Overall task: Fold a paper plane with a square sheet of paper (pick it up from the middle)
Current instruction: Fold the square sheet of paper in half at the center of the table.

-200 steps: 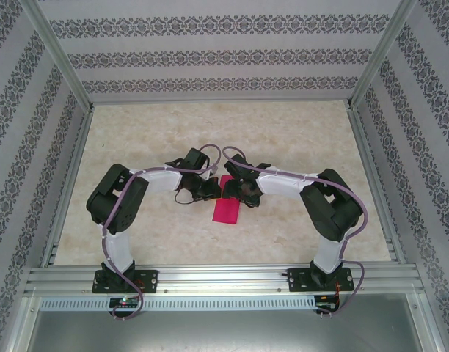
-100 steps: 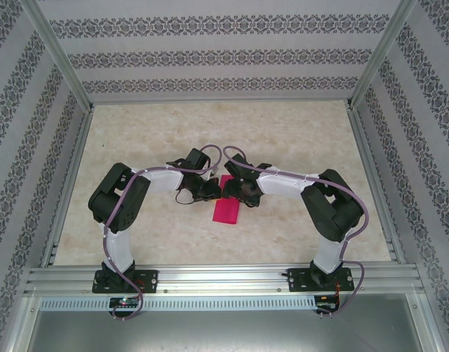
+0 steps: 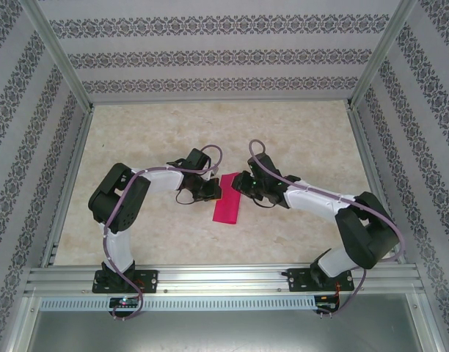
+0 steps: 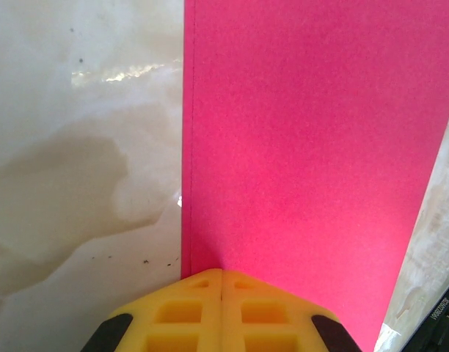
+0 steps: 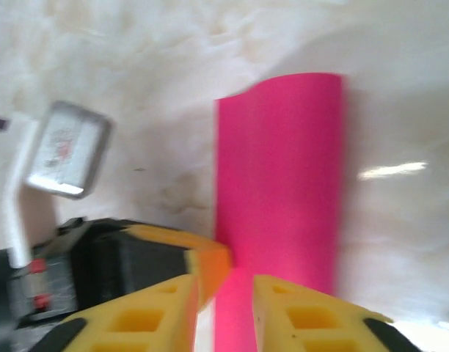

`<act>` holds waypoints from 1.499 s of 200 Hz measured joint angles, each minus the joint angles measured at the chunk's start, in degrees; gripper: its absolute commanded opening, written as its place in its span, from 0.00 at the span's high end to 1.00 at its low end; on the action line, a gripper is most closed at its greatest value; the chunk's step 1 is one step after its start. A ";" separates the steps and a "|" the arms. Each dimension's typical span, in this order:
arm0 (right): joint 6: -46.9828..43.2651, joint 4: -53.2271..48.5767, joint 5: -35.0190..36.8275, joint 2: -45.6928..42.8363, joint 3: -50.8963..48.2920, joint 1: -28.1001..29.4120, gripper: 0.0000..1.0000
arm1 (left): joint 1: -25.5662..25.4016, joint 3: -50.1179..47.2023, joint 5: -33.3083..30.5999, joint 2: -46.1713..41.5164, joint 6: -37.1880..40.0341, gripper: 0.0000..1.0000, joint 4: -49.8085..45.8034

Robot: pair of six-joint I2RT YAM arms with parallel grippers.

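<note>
Pink paper, folded to a narrow strip, lay flat on the bench in the top view, its far end between the left fingers and right fingers. From the left wrist, the yellow left fingers were pressed together, tips at the strip's near edge. From the right wrist, blurred, the right fingers stood slightly apart, the strip's end showing through their gap
</note>
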 measured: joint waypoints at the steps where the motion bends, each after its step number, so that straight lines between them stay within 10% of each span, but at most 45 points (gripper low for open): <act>1: -0.11 0.35 -0.28 0.13 0.00 0.00 0.83 | 0.00 0.02 -0.02 0.00 0.00 1.00 -0.02; 300: -0.31 15.28 -10.27 9.31 -9.75 -0.52 0.84 | -0.04 0.85 -0.13 0.44 1.29 1.00 -1.16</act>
